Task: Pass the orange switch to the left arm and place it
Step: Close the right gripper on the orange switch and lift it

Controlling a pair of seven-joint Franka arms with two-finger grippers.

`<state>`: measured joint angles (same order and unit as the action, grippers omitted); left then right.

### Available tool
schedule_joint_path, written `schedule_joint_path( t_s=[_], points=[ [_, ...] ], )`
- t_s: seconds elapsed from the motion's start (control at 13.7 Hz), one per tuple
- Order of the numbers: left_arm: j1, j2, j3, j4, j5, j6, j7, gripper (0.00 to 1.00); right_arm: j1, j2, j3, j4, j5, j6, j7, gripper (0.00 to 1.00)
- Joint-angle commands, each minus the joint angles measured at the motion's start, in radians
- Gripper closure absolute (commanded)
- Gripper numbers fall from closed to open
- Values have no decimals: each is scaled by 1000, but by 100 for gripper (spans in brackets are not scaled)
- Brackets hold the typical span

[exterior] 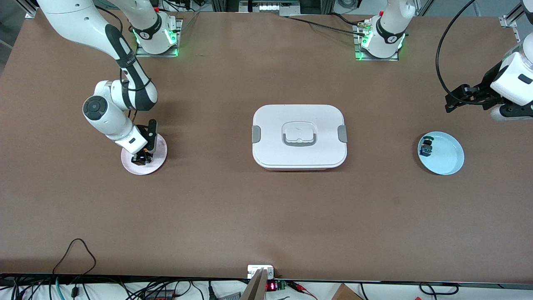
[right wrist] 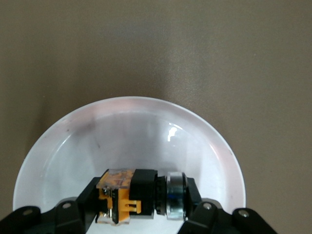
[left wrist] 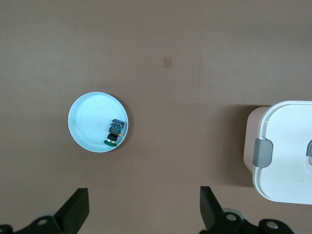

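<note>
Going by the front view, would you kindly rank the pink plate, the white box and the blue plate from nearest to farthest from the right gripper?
The right gripper is down on the pink plate, around the orange switch.
1. Pink plate: directly under the gripper, at the right arm's end of the table.
2. White box: mid-table.
3. Blue plate: at the left arm's end, holding the green-capped switch.

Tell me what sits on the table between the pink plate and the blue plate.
The box lies between the pink plate and the blue plate, with bare table on either side; the front view shows it.
</note>
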<state>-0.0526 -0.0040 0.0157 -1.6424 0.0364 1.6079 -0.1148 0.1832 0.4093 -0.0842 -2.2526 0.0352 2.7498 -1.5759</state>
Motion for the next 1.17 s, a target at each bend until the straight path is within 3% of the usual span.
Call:
schedule_joint_path(
  t_s=[0.0,0.29,0.51,1.1],
  points=[
    [-3,15,3,32,0,-22,-13,0,-5,-24,8,-15,17,21,-22,100],
    [-3,15,3,33,0,-22,-13,0,-4,-102,8,11,17,-120,-27,100],
    [-3,15,3,33,0,-22,-13,0,-5,-194,6,74,19,-334,-27,100],
    [0,15,3,32,0,-22,-13,0,-10,-283,-31,546,25,-1095,-30,100]
  ],
)
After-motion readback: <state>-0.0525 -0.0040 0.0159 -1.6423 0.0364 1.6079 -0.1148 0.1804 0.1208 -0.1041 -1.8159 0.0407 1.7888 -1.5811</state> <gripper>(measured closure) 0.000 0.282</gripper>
